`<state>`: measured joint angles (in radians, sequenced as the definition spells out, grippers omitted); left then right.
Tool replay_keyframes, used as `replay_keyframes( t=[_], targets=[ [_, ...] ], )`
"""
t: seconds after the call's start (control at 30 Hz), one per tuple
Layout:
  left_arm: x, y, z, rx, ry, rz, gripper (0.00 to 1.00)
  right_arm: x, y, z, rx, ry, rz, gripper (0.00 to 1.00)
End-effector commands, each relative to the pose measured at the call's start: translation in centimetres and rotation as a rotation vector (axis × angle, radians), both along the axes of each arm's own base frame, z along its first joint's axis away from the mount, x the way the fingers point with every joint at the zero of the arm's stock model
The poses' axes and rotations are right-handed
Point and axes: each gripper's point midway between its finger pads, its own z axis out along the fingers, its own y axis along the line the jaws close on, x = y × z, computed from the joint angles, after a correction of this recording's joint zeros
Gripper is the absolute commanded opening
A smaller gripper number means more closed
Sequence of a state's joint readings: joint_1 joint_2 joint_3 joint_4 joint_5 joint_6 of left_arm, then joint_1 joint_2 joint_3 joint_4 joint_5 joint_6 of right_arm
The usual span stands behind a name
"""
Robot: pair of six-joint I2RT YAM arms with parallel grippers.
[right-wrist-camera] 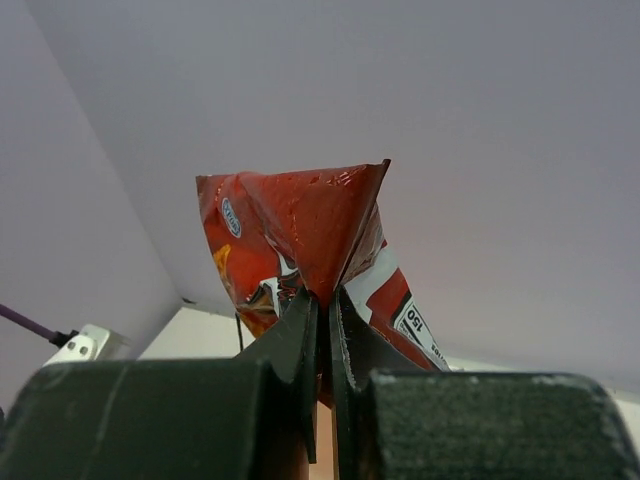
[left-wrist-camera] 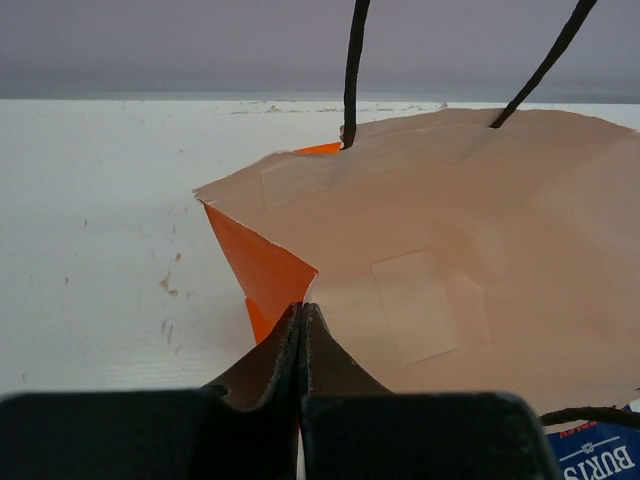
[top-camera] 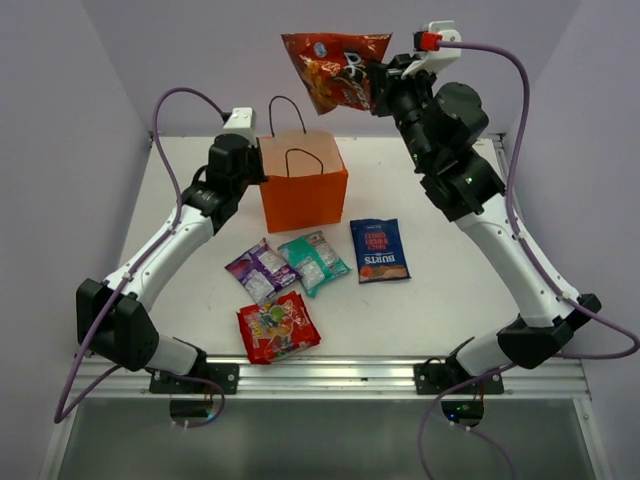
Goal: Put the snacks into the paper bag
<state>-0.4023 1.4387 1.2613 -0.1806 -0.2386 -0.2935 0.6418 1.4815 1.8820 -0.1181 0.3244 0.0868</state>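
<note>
Doritos bag (top-camera: 335, 72) hung in the air over the far part of the table (top-camera: 450, 300), higher than the paper bag (top-camera: 303, 185) and a little to its right, held at its right side by the right gripper (top-camera: 385, 85). From the right wrist camera I could see the grip itself: the jaws were squeezed nearly together on a folded corner of the red-orange packet, which crumpled away beyond the fingertips. The overhead camera hid that pinch behind the wrist, but only it told me where the packet sat relative to the bag.

The orange paper bag stood upright near the middle of the table, mouth up, its dark loop handles (top-camera: 300, 160) standing above the rim. My left gripper (top-camera: 252, 165) was at the bag's upper left edge. The left wrist view showed the jaws pressed fully together on the paper at a corner of the rim, with the pale inner face of the bag spread out beyond them; from above I could not make out that contact.

On the table in front of the bag lay the other four snacks, apart from both arms: the dark blue bag (top-camera: 379, 250) to the right, the teal pack (top-camera: 313, 262) touching the purple pack (top-camera: 260, 270), and the red candy bag (top-camera: 277, 332) nearest me. Only a corner of the dark blue bag showed in the left wrist view
</note>
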Motion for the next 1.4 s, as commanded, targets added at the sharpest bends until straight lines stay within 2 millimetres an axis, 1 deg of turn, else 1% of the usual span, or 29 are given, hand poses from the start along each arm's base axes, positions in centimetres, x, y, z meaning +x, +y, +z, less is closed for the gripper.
replay_keyframes(
  t=[0.0,0.03,0.07,0.13,0.17,0.27,0.37,0.5,0.53,0.6,0.63,0.67,0.73,0.77,0.8,0.83,0.87,0.9,0.93,0.97,1.0,1.03,1.07,1.1,1.13,1.23,1.27,1.33,1.37],
  targets=[
    [-0.6,-0.1,0.6,0.011,-0.018,-0.025,0.00,-0.1,1.7,-0.7,0.025,-0.010,0.070,0.00],
    [-0.6,-0.1,0.7,0.012,-0.020,-0.025,0.00,0.0,2.1,-1.4,0.021,0.002,0.084,0.00],
    [-0.6,-0.1,0.6,0.015,-0.020,-0.026,0.00,0.5,2.6,-2.8,0.008,0.024,0.091,0.00],
    [-0.7,0.0,0.8,0.021,-0.024,-0.029,0.00,1.0,3.5,-4.4,-0.004,0.048,0.112,0.00],
    [-0.7,0.0,0.8,0.022,-0.026,-0.029,0.00,1.3,3.9,-5.5,-0.015,0.069,0.120,0.00],
    [-0.8,0.1,1.1,0.025,-0.033,-0.026,0.00,2.1,4.7,-8.0,-0.046,0.120,0.129,0.00],
    [-0.8,0.2,1.3,0.028,-0.039,-0.026,0.00,2.3,5.1,-9.9,-0.074,0.162,0.134,0.00],
    [-0.7,0.4,1.2,0.041,-0.042,-0.019,0.00,2.2,5.1,-10.9,-0.136,0.189,0.136,0.00],
    [-0.6,0.4,1.2,0.047,-0.043,-0.021,0.00,2.1,5.1,-11.4,-0.159,0.209,0.139,0.00],
    [-0.6,0.4,1.0,0.052,-0.039,-0.020,0.00,2.1,5.5,-11.4,-0.186,0.213,0.156,0.00],
    [-0.6,0.4,1.0,0.056,-0.038,-0.019,0.00,2.0,5.6,-12.0,-0.208,0.233,0.163,0.00],
    [-0.5,0.5,1.0,0.057,-0.042,-0.015,0.00,2.0,5.8,-11.5,-0.212,0.227,0.170,0.00],
    [-0.3,0.6,1.0,0.060,-0.045,-0.013,0.00,2.2,6.6,-13.0,-0.251,0.263,0.199,0.00],
    [-0.3,0.5,0.9,0.061,-0.042,-0.013,0.00,2.2,6.8,-12.3,-0.250,0.254,0.208,0.00],
    [-0.3,0.4,0.7,0.061,-0.041,-0.018,0.00,2.7,7.6,-13.5,-0.270,0.281,0.222,0.01],
    [-0.2,0.4,0.5,0.062,-0.036,-0.019,0.00,2.7,8.1,-14.2,-0.288,0.302,0.243,0.01],
    [-0.1,0.2,0.5,0.059,-0.037,-0.026,0.00,2.7,8.5,-13.4,-0.284,0.292,0.253,0.02],
    [-0.1,0.1,0.6,0.057,-0.039,-0.029,0.00,2.9,9.0,-13.8,-0.290,0.300,0.263,0.04],
    [-0.1,0.1,0.6,0.055,-0.040,-0.032,0.00,3.3,9.8,-15.2,-0.315,0.326,0.276,0.05],
    [-0.1,0.0,0.7,0.051,-0.043,-0.036,0.00,3.3,10.7,-14.8,-0.314,0.317,0.297,0.06],
    [0.0,0.0,0.6,0.055,-0.042,-0.037,0.00,3.4,11.3,-15.3,-0.333,0.322,0.306,0.06],
    [0.0,0.0,0.6,0.059,-0.042,-0.038,0.00,3.9,12.1,-17.3,-0.370,0.361,0.308,0.06],
    [0.0,0.0,0.9,0.059,-0.048,-0.037,0.00,3.7,12.8,-16.5,-0.375,0.344,0.306,0.06],
    [0.0,0.0,1.0,0.060,-0.050,-0.036,0.00,3.8,13.1,-16.9,-0.392,0.351,0.299,0.06],
    [0.0,0.1,1.0,0.066,-0.048,-0.035,0.00,3.8,14.1,-17.7,-0.446,0.350,0.302,0.07],
    [0.0,0.3,1.4,0.072,-0.054,-0.032,0.00,3.8,14.1,-18.2,-0.523,0.344,0.246,0.07],
    [-0.1,0.3,1.4,0.072,-0.054,-0.031,0.00,3.4,14.4,-18.1,-0.537,0.335,0.239,0.07],
    [-0.1,0.3,1.6,0.070,-0.058,-0.031,0.00,3.4,13.9,-17.8,-0.561,0.324,0.210,0.07],
    [-0.2,0.3,1.7,0.070,-0.059,-0.031,0.00,3.2,13.5,-17.2,-0.562,0.315,0.201,0.08]
  ],
)
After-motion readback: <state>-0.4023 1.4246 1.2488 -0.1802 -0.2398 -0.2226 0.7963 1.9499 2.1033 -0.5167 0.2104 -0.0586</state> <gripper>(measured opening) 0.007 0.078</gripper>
